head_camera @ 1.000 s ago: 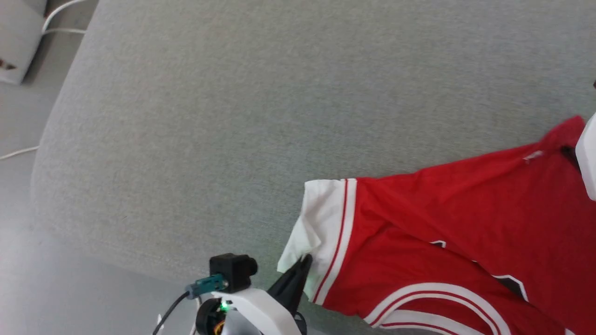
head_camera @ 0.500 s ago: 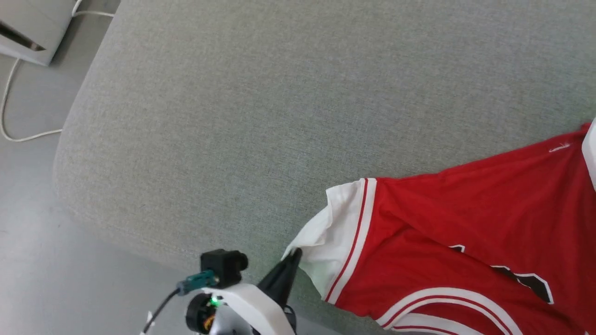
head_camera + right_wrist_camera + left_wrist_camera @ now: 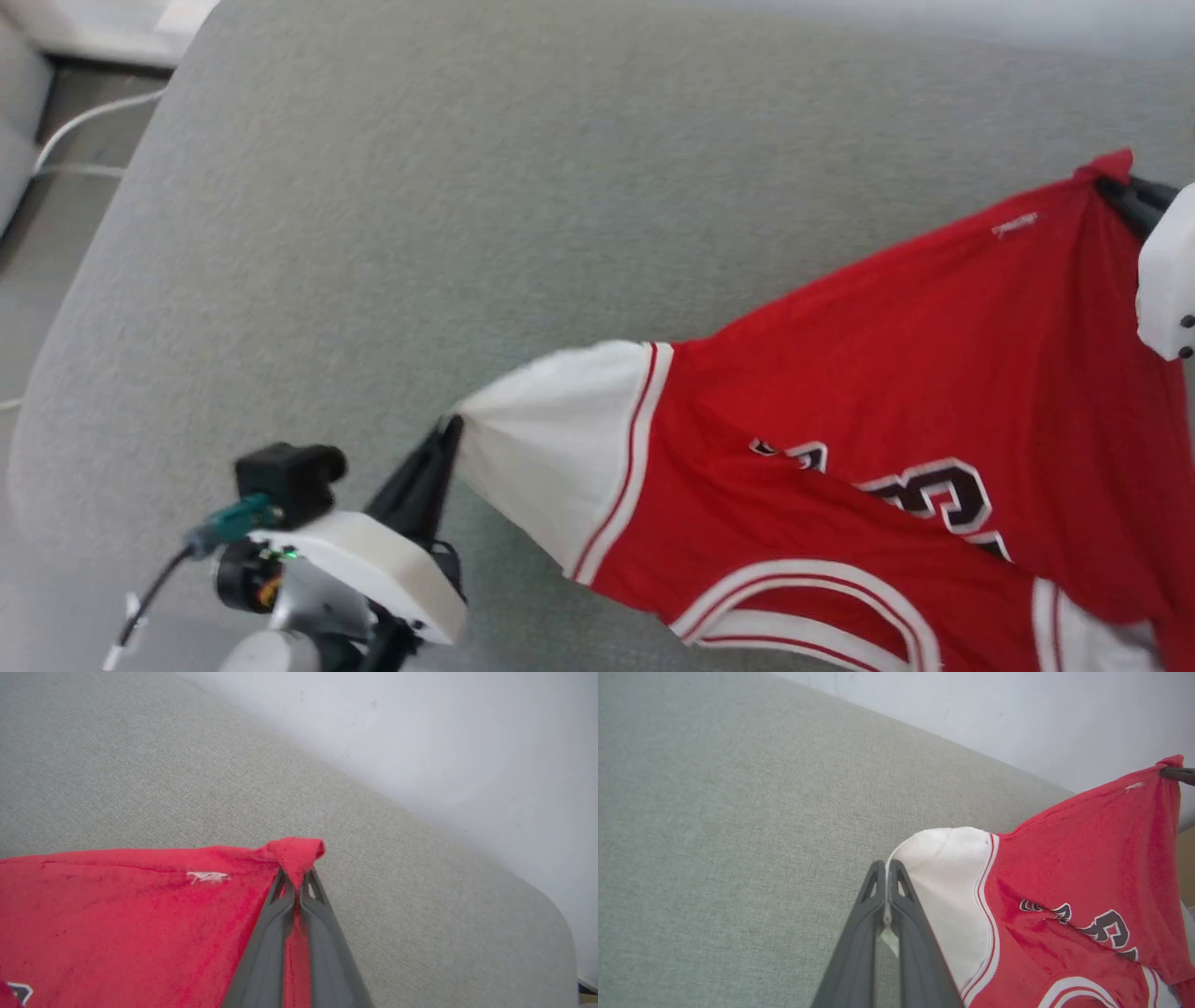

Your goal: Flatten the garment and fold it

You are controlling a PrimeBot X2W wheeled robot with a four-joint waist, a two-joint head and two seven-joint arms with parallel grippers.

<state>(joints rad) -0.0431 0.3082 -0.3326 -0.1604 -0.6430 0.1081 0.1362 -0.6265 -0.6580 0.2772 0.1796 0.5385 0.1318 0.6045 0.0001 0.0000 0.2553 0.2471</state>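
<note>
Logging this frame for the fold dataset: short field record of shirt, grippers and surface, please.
shirt: red, white sleeves, lettering facing up, stretched between both grippers
left gripper: shut on the sleeve tip
right gripper: shut on a red corner
surface: grey cushion
fold: not yet begun

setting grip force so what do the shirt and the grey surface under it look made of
The garment: soft, thin matte knit, perhaps cotton or polyester jersey; it drapes and puckers at its held corners. The grey surface: matte woven upholstery cloth with a fine visible weave, seemingly padded, judging by its rounded edge.
</note>
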